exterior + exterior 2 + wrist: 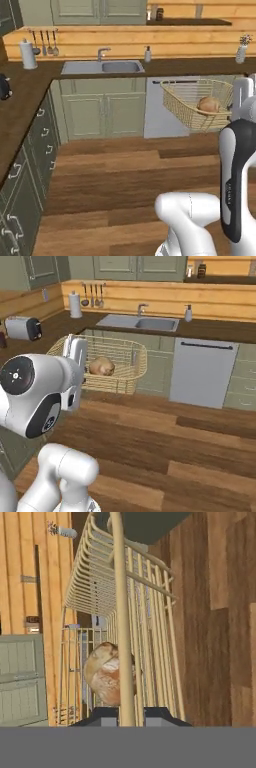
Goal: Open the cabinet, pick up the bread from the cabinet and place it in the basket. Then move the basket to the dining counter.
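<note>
Left base view: basket [192, 102] held up in air over wood floor [115, 175], bread [209, 104] inside. Right base view: basket beside arm, in front of sink [142, 322] counter. Hand view: gripper [131, 712] clamped on basket rim wire (tips either side), bread just behind.

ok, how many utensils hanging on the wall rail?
4, side by side on the rail left of the sink, beside the paper towel roll: spoon, two in the middle, right.
</note>
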Controlling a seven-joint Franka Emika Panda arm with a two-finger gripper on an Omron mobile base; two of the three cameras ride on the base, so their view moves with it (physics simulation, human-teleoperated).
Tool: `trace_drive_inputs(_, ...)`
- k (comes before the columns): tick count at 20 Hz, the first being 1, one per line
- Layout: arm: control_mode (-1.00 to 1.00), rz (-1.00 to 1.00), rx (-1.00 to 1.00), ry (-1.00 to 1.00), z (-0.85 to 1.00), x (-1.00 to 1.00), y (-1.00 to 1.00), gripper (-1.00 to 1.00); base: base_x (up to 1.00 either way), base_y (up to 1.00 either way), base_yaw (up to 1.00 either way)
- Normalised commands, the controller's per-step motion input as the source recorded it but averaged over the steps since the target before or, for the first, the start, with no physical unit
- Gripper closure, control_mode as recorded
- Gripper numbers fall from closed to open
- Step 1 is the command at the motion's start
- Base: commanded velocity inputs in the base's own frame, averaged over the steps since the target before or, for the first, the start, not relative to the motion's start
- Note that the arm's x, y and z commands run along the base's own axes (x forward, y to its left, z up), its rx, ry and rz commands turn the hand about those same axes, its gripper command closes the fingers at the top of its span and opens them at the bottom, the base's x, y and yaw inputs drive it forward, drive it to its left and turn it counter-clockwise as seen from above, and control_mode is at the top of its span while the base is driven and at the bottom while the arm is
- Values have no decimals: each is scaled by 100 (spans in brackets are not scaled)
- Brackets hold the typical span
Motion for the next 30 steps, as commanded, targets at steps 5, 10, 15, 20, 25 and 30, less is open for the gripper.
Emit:
trace_drive_inputs(5, 100, 0, 0, 0, 0, 0, 0, 100, 7, 4, -92)
trace_drive_inputs(10, 100, 0, 0, 0, 0, 0, 0, 100, 29, 25, -86)
trace_drive_inputs(15, 100, 0, 0, 0, 0, 0, 0, 100, 95, 75, -54)
trace_drive_inputs(20, 100, 0, 0, 0, 0, 0, 0, 100, 100, 8, -51)
trace_drive_inputs(25, 100, 0, 0, 0, 0, 0, 0, 100, 93, -12, -58)
trace_drive_inputs(30, 100, 0, 0, 0, 0, 0, 0, 100, 81, -31, -59)
